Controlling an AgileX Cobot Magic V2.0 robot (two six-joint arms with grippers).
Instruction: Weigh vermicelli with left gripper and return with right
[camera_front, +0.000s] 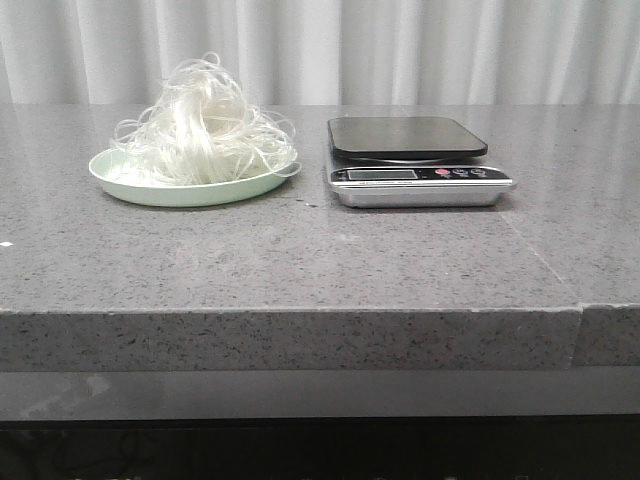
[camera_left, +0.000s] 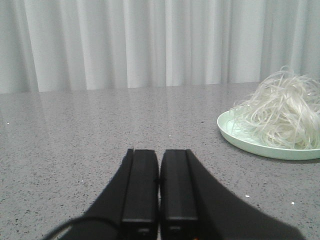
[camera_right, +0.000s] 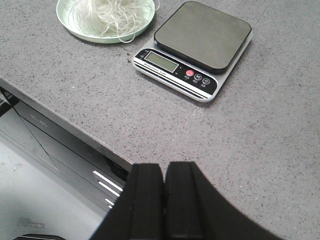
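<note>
The vermicelli (camera_front: 205, 125) is a loose white tangle heaped on a pale green plate (camera_front: 130, 183) at the left of the grey counter. It also shows in the left wrist view (camera_left: 285, 117) and the right wrist view (camera_right: 107, 12). A kitchen scale (camera_front: 415, 160) with a bare dark platform stands to the plate's right; it also shows in the right wrist view (camera_right: 197, 42). My left gripper (camera_left: 159, 152) is shut and empty, low over the counter, apart from the plate. My right gripper (camera_right: 164, 166) is shut and empty above the counter's front edge, well short of the scale. Neither arm shows in the front view.
The counter's front edge (camera_front: 300, 312) runs across the front view, with a seam at the right (camera_front: 581, 310). White curtains (camera_front: 320, 50) hang behind the counter. Below the edge in the right wrist view is dark cabinet framing (camera_right: 60, 150).
</note>
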